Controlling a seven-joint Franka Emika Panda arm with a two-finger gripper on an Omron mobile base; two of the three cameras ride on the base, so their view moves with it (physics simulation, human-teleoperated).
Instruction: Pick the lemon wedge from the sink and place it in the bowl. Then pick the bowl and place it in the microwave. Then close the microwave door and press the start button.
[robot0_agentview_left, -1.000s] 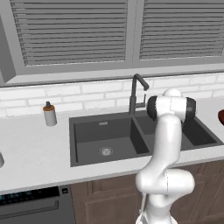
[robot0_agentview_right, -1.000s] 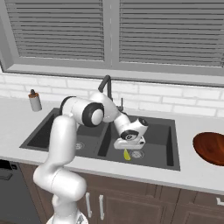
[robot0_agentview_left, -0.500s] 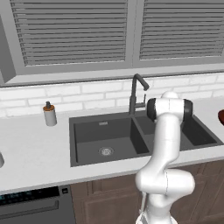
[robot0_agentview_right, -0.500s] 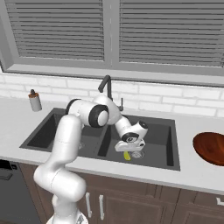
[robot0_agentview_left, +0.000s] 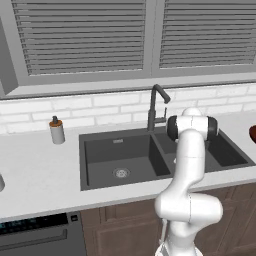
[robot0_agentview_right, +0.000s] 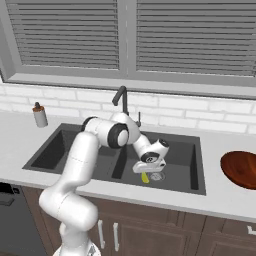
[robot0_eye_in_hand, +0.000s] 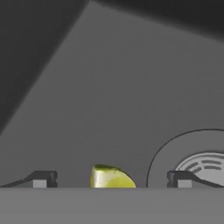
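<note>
The lemon wedge (robot0_eye_in_hand: 110, 178) lies on the floor of the sink's right basin, just left of the round drain (robot0_eye_in_hand: 201, 164). In the hand view it sits between my two fingertips (robot0_eye_in_hand: 43, 179), which stand wide apart and do not touch it. From the right base view, my gripper (robot0_agentview_right: 146, 172) reaches down into the dark grey sink (robot0_agentview_right: 187, 150), with the lemon wedge (robot0_agentview_right: 145, 177) directly under the hand. The gripper is open. The reddish-brown bowl (robot0_agentview_right: 242, 169) rests on the counter to the right of the sink. In the left base view the arm hides the hand.
A dark gooseneck faucet (robot0_agentview_right: 122, 97) rises behind the sink divider. A small soap bottle (robot0_agentview_left: 57, 130) stands on the counter left of the sink. Tiled wall and a shuttered window back the counter. An appliance front (robot0_agentview_left: 35, 235) sits below the counter at the left.
The hand has dropped lower into the right basin, coming down over the lemon wedge. The jaws stay wide. The wedge and the bowl have not moved.
</note>
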